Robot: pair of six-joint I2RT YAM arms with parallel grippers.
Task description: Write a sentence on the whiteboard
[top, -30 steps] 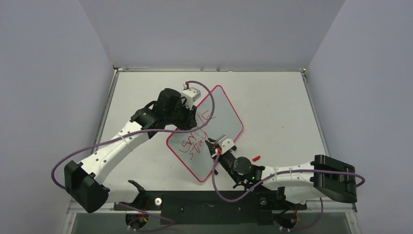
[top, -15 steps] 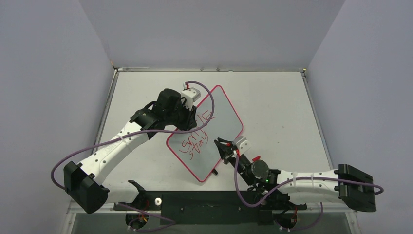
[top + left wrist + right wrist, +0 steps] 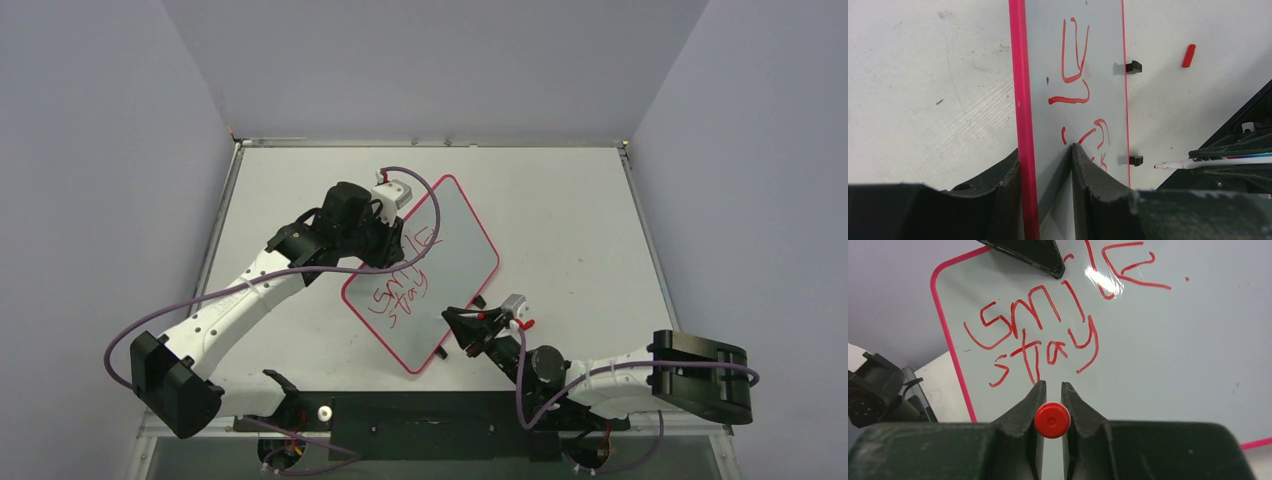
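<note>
Now the right claw [image 3: 468, 325], closed tight on the red marker [image 3: 1052, 420], has drawn back off the whiteboard [image 3: 455, 235] toward the desk's near edge. The left claw [image 3: 1045, 150] pinches the board's rim mid-desk. The sentence [image 3: 398, 290] reads 2 words, so more probably follows.

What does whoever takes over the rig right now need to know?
Left gripper: shut on the whiteboard, clamping its pink-bordered edge.
Right gripper: shut on the marker, whose tip is off the board, beside the edge with the clips.
The board is held tilted and skewed above the table; the red cap lies loose on the table beyond that edge.
Done: the sentence so far reads "Smile" with "stay" under it.
Left: any remaining words; the space below "stay" is blank. Bring the tip back over the board to go on.
</note>
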